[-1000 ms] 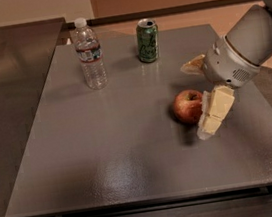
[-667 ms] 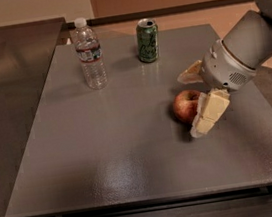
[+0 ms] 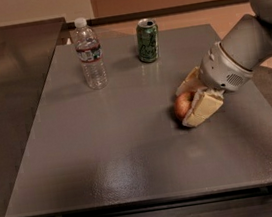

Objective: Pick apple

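Observation:
The apple (image 3: 181, 106), red with yellowish patches, sits on the grey table (image 3: 131, 146) right of the middle. My gripper (image 3: 184, 107) reaches in from the right. Its two cream fingers have closed onto the apple. One finger (image 3: 203, 109) lies across the near right side and hides part of the apple. The other finger (image 3: 187, 81) presses at the far side. The apple still rests on the table top.
A green can (image 3: 147, 40) stands at the back, behind and left of the apple. A clear water bottle (image 3: 90, 54) with a white cap stands at the back left. A dark counter (image 3: 10, 72) adjoins the table's left side. My grey arm (image 3: 253, 43) crosses the right edge.
The gripper has moved slightly left over the apple and its fingers have drawn together onto it. The apple, can and bottle have stayed in place.

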